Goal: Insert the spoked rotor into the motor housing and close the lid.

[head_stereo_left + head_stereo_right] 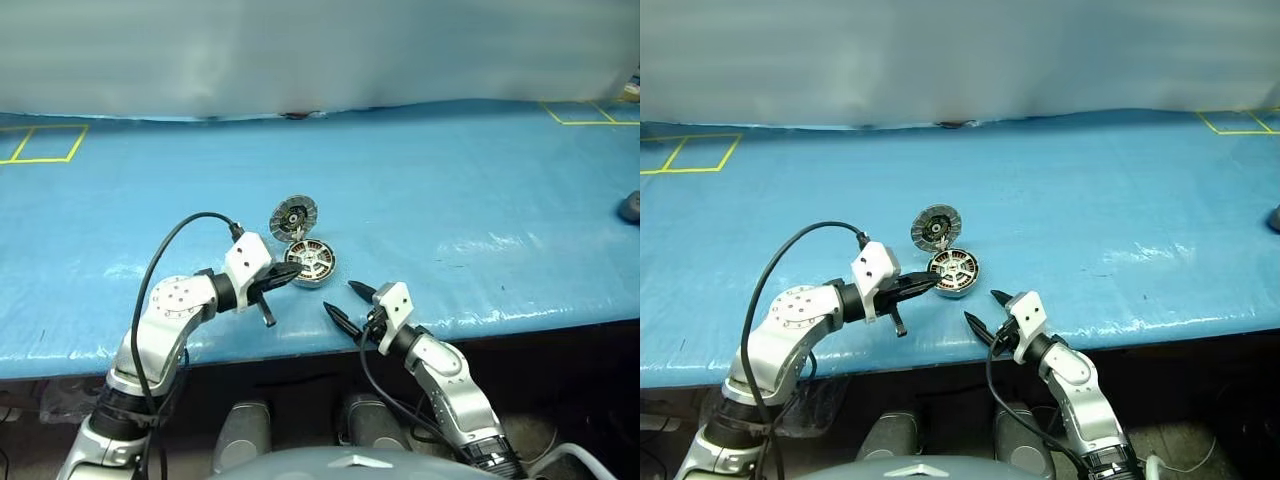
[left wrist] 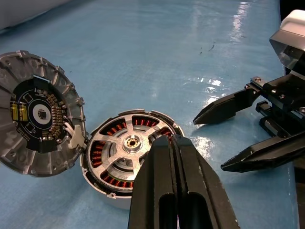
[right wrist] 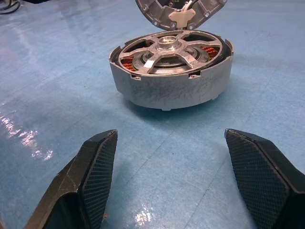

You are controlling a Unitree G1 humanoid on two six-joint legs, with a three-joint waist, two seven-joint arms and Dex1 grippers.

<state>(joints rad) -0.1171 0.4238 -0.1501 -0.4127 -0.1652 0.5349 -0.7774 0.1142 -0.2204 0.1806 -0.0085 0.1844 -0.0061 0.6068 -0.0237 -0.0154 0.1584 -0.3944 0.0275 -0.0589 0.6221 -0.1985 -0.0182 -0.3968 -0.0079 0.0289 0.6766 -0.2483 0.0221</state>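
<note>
- Spoked rotor (image 2: pixel 125 149) is already lying in the motor housing (image 3: pixel 171 88), flat, hub centred, copper-brown windings showing between the spokes. By my reading the insert step is done and you are facing the lid-closing step.
- Housing is sitting on the blue worktop (image 1: pixel 450 200), near its front edge, between your two arms and a little ahead of them.
- Lid (image 2: pixel 40 126) is standing open, tilted up off the far rim, joined to the cup by a pale hinge piece at the edge. Ribbed inner face with a dark circuit-like centre is facing you.
- Left gripper (image 2: pixel 177 157) is hanging over the near rim of the housing with its fingers pressed together and holding nothing. Whether the tips are touching the rotor, I cannot tell.
- Right gripper (image 3: pixel 169 176) is resting low, just beside the housing on the near side, fingers spread wide and empty, aimed at the cup wall.
- To close well: you are likely wanting the shut left tips behind the lid's raised back, pushing it over the hinge toward you rather than pinching it.
- Consider the right fingers steadying the cup wall while you are tipping the lid; the housing looks light enough to skid on the glossy sheet.
- Check the rotor is sitting flush before the lid is coming down; a proud rim could be blocking it.
- Keep clear of the hinge piece and the thin wires beside it.
</note>
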